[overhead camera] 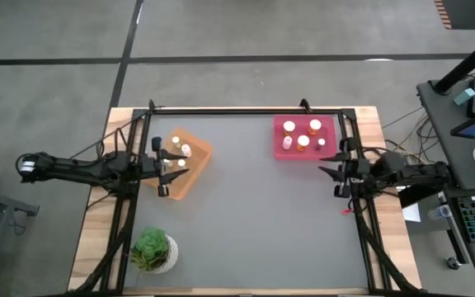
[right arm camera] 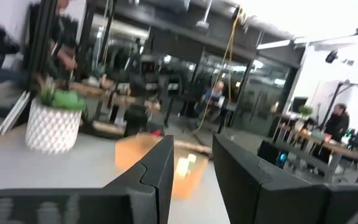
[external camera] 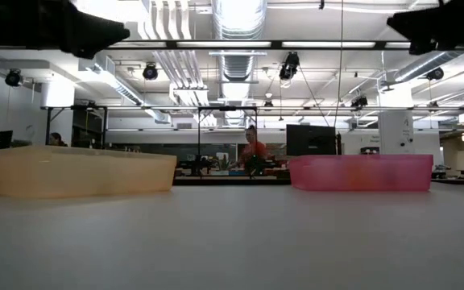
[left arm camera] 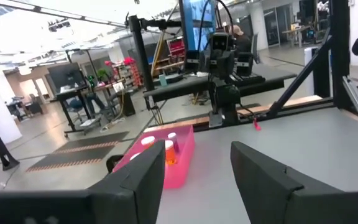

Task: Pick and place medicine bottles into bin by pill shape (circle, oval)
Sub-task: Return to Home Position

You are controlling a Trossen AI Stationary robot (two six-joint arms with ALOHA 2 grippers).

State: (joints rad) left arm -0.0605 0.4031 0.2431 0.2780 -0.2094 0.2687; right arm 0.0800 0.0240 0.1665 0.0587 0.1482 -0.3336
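Observation:
An orange bin (overhead camera: pixel 185 163) stands at the table's far left and holds a few white-capped bottles (overhead camera: pixel 180 153). A pink bin (overhead camera: pixel 303 136) at the far right holds several bottles (overhead camera: pixel 303 141), some orange-bodied. My left gripper (overhead camera: pixel 171 168) is open and empty, held above the orange bin's left part, fingers pointing toward the table's right. My right gripper (overhead camera: pixel 330 172) is open and empty, just nearer than the pink bin's right end, pointing toward the table's left. The left wrist view shows the pink bin (left arm camera: pixel 166 163) between my open fingers. The right wrist view shows the orange bin (right arm camera: pixel 188 165).
A potted green plant (overhead camera: pixel 152 250) in a white pot stands at the near left corner; it also shows in the right wrist view (right arm camera: pixel 53 121). A dark frame (overhead camera: pixel 246 110) runs along the table's far edge and sides. The grey tabletop (overhead camera: pixel 254 223) lies bare between the bins and the near edge.

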